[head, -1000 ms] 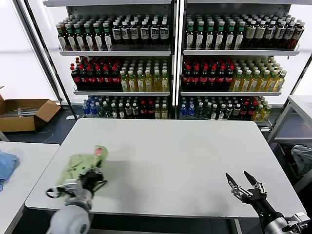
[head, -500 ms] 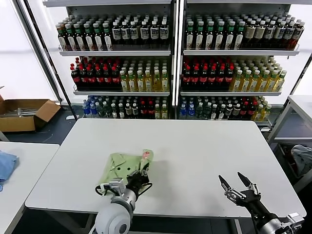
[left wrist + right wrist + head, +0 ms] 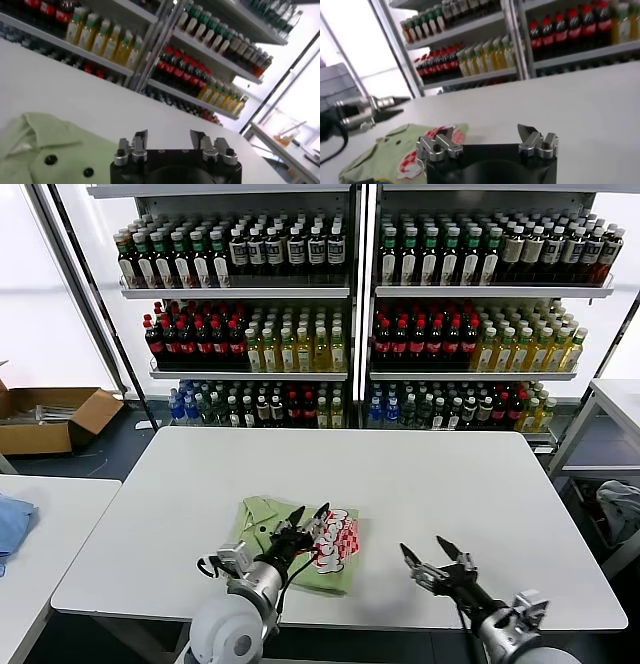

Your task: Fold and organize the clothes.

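Observation:
The light green polo shirt [image 3: 268, 524] lies folded on the white table [image 3: 420, 474], near its front edge and left of centre, with the red-and-white print [image 3: 337, 550] facing up on its right part. My left gripper [image 3: 309, 512] is open just above the shirt's middle, with nothing between its fingers. In the left wrist view the collar and dark buttons [image 3: 50, 160] show beside the open left gripper [image 3: 169, 138]. My right gripper [image 3: 422, 546] is open and empty just right of the shirt. In the right wrist view it [image 3: 486, 133] faces the shirt [image 3: 390, 155].
Shelves of bottles [image 3: 350, 324] stand behind the table. A cardboard box [image 3: 50, 416] lies on the floor at the far left. A blue cloth [image 3: 12, 522] lies on the side table at the left. A grey-blue bundled cloth [image 3: 620, 506] is at the right.
The shirt has moved right along the front of the table with my left gripper, from the left edge to left of centre. My right gripper has moved left toward the shirt.

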Controlling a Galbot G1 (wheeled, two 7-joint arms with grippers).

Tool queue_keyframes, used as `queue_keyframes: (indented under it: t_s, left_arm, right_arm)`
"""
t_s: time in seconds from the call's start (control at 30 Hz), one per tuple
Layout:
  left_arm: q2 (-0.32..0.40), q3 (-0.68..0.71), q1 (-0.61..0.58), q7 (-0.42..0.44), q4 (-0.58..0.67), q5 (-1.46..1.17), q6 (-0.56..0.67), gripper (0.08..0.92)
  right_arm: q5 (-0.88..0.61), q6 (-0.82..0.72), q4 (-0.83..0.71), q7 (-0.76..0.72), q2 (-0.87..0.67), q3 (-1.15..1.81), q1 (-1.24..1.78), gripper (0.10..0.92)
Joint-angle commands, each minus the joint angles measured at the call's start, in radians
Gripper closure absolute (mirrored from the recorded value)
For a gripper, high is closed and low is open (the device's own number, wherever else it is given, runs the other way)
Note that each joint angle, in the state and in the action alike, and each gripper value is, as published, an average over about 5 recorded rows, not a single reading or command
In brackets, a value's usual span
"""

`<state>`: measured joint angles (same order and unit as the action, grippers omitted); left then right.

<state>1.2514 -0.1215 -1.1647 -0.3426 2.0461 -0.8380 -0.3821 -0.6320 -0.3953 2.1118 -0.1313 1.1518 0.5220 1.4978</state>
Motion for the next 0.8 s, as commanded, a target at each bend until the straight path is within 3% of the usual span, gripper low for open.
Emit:
queue_keyframes:
  t_s: [0.03, 0.23, 0.33, 0.63, 0.8]
  left_arm:
    - [-0.096, -0.263, -0.07, 0.059, 0.08, -0.068, 0.025, 0.378]
    - [-0.097, -0.325, -0.11, 0.057, 0.108, -0.069, 0.02, 0.211]
    - [-0.09, -0.335, -0.107, 0.056, 0.109, -0.073, 0.016, 0.183]
    - [-0.074, -0.339, -0.081, 0.053, 0.097, -0.09, 0.014, 0.177]
    - [-0.067, -0.339, -0.069, 0.05, 0.087, -0.092, 0.015, 0.177]
  right_arm:
    - [0.05, -0.124, -0.261, 0.155, 0.054, -0.463, -0.382, 0.203]
    - [0.031, -0.182, -0.369, 0.215, 0.099, -0.562, -0.505, 0.203]
    - [0.02, -0.183, -0.369, 0.229, 0.09, -0.574, -0.516, 0.238]
    - [0.01, -0.182, -0.301, 0.224, 0.04, -0.535, -0.475, 0.475]
    - [0.036, -0.177, -0.229, 0.145, -0.053, -0.453, -0.431, 0.622]
